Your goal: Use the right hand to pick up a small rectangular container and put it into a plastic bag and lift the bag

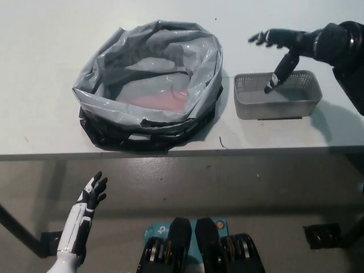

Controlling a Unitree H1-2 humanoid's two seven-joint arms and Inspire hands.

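The small rectangular container (277, 95), a grey perforated basket, stands upright on the white tabletop (45, 68), just beside the plastic bag (149, 85) and to its right in the head view. The bag sits slumped with its mouth rolled wide and facing up; something pinkish shows through its floor. The container appears empty.

The right hand (290, 42) is above the container's far edge, spread wide and holding nothing. One digit points down toward the inside of the basket; whether it touches cannot be told. The left hand (91, 196) rests below the tabletop edge at lower left, fingers apart, empty.

Step in hand, as judged: approach to grasp, not yet made. To do it well, the hand should settle over the middle of the container and pinch one long wall, or span the narrow width, so the load hangs level. The mesh walls look thin and likely to flex, so a firm but moderate grip is advisable. Lift clear of the bag's raised rim before crossing left, to avoid folding the rim inward.
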